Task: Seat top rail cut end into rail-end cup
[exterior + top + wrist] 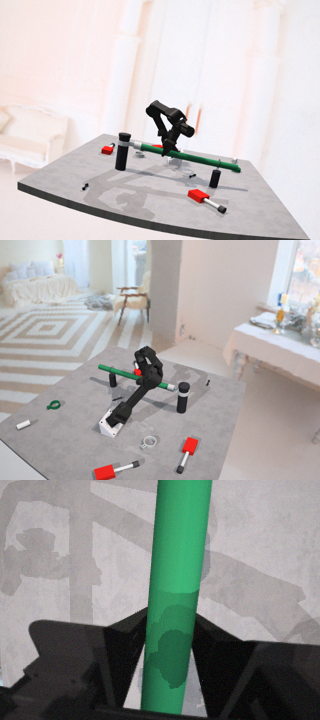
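Note:
The green rail runs through the thin loop cap on the short post. Its other end meets the pale rail-end cup, whose rim surrounds the rail's end; how deep it sits inside is hidden. The cup hangs on the white brace band, just below the cap of the big black post. My gripper is shut on the rail between the two posts; its fingertips are at the rail in the exterior view.
Red blocks with white handles lie behind the rail, near the front right and at the front. A white ring, green ring, white cylinder and two small black bolts lie around the arm.

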You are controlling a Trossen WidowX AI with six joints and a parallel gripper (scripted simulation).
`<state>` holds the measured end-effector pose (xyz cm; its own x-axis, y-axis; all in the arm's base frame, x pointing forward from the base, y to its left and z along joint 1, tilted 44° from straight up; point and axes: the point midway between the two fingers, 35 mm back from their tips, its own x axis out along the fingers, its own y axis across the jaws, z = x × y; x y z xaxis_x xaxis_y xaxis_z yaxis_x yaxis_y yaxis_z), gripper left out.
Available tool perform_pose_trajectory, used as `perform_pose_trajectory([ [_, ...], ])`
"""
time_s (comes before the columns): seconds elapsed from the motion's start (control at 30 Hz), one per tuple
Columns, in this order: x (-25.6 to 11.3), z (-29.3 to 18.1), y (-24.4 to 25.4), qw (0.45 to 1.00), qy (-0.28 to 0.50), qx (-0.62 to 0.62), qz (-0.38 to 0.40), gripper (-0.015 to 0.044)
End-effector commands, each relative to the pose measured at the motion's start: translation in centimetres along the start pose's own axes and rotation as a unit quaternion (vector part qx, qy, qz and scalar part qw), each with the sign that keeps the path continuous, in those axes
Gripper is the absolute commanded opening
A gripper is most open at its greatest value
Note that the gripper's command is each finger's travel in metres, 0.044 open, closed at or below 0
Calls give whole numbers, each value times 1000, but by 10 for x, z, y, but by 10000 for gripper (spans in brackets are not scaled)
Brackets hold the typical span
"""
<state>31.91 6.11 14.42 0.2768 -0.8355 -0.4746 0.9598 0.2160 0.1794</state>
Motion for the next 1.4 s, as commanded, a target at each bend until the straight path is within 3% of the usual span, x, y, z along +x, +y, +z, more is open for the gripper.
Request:
perform_pose_trajectory([
  [0.0, 0, 1, 0, 1000, 0, 0, 0, 0],
  [1.37, 2, 23, 2, 1000, -1, 0, 0, 0],
])
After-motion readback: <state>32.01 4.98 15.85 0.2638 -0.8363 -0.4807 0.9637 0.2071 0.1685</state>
